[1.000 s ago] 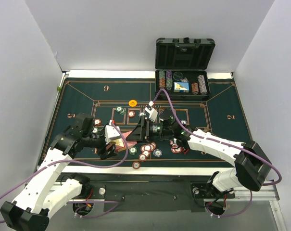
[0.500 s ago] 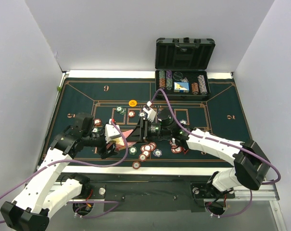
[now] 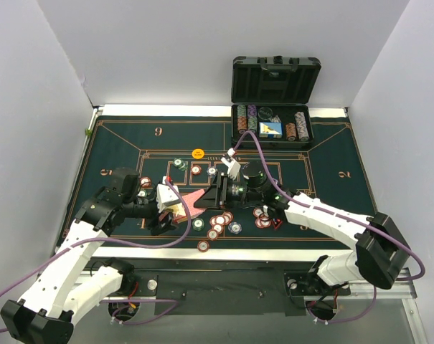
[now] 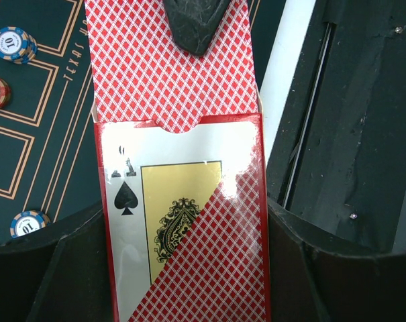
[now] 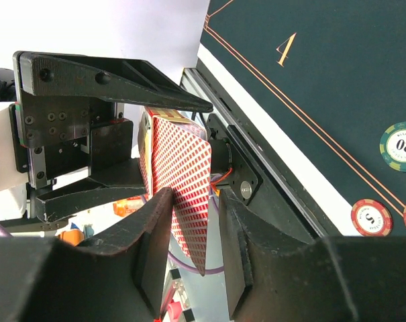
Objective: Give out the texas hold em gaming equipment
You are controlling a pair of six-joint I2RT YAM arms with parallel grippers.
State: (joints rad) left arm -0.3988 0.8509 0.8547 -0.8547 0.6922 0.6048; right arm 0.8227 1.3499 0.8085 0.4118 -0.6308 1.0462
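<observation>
My left gripper (image 3: 172, 212) (image 4: 189, 268) is shut on a red card box (image 4: 189, 235) with an ace of spades printed on its face. A pink-red-backed playing card (image 4: 156, 80) (image 5: 186, 174) (image 3: 195, 200) sticks halfway out of the box's open end. My right gripper (image 3: 217, 197) (image 5: 194, 194) has its jaws narrowly apart around the card's free end. The card rests against one finger, with daylight between it and the other. One right fingertip (image 4: 192, 27) lies over the card. Poker chips (image 3: 218, 222) lie scattered on the mat below.
The dark green mat (image 3: 130, 143) holds more chips (image 3: 262, 218) and an orange button disc (image 3: 197, 153). The open black case (image 3: 274, 86) with chip stacks stands at the back right. The white table edge (image 4: 283, 74) runs beside the box. More chips (image 5: 398, 146) show in the right wrist view.
My right gripper has shifted a little to the right, away from the left gripper, and more of the pink card shows between them. The left arm has hardly moved.
</observation>
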